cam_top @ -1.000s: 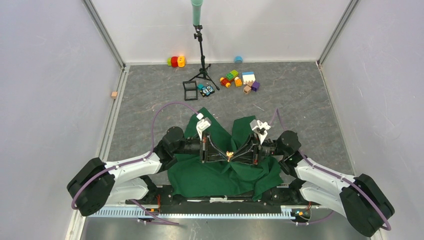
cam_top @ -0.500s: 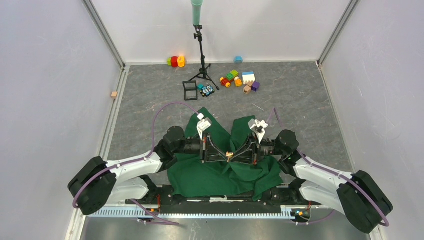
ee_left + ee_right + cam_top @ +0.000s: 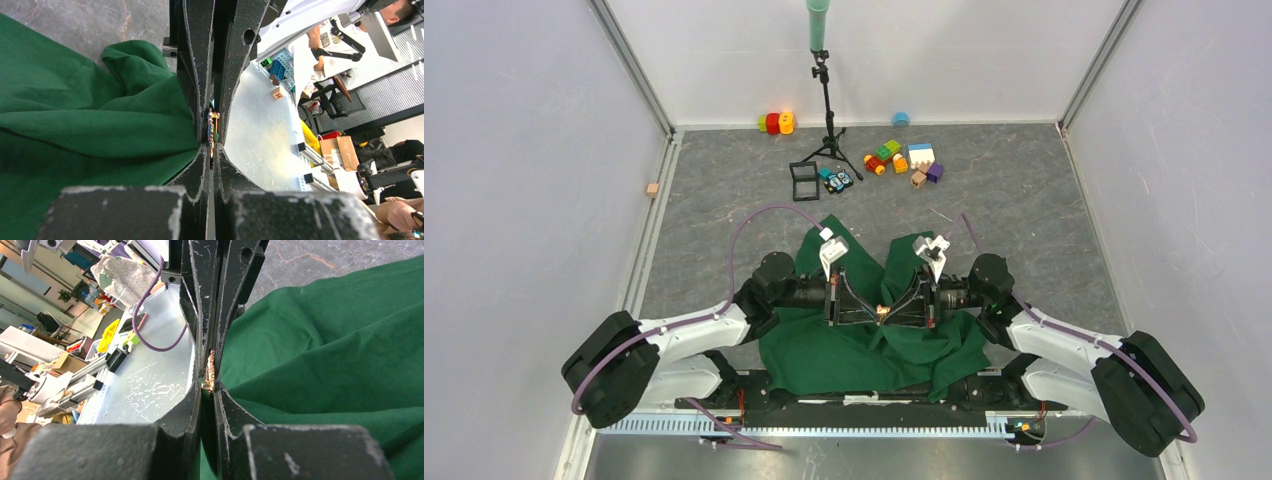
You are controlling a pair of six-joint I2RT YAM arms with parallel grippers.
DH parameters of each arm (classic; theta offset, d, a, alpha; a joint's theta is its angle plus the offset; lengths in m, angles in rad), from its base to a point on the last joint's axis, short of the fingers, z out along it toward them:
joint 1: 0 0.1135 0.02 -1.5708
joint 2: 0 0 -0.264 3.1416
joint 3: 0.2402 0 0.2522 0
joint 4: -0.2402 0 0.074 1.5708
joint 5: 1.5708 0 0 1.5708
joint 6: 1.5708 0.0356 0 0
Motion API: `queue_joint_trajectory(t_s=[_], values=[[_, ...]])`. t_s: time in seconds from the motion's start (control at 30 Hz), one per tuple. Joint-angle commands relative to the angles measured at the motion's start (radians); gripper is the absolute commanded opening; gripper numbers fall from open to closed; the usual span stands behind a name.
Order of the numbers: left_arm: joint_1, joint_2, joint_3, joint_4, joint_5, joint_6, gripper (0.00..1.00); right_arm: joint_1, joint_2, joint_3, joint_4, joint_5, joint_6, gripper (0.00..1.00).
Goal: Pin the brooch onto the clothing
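Note:
The clothing point(image 3: 824, 350) is a dark green T-shirt lying crumpled under both arms; it also fills the left of the left wrist view point(image 3: 75, 115) and the right of the right wrist view point(image 3: 325, 355). Above it my two grippers meet tip to tip. The brooch point(image 3: 882, 311) is a tiny pale and gold speck between them. My left gripper point(image 3: 212, 148) is shut, with the edge-on brooch point(image 3: 211, 131) at its tips. My right gripper point(image 3: 208, 386) is closed to a narrow gap on the brooch point(image 3: 211, 371), its gold clasp at the tips.
A black tripod stand point(image 3: 826, 110) rises at the back centre, with a black frame point(image 3: 804, 180) beside it. Coloured toy blocks point(image 3: 904, 158) lie at the back right and more point(image 3: 774, 122) by the back wall. A small wooden block point(image 3: 653, 189) sits at the left edge.
My right arm has shifted slightly left toward the left gripper and its jaws have narrowed. The left arm has stayed still and shut.

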Motion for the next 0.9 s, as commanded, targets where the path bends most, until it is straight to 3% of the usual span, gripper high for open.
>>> queue_joint_trajectory(t_s=[0.0, 0.87], values=[[-0.033, -0.009, 0.049, 0.081, 0.029, -0.015, 0.02, 0.006, 0.018, 0.061, -0.011, 0.131, -0.011, 0.06], [-0.032, -0.069, 0.029, 0.032, -0.025, 0.008, 0.02, -0.119, 0.034, -0.03, 0.035, 0.181, 0.102, 0.03]])
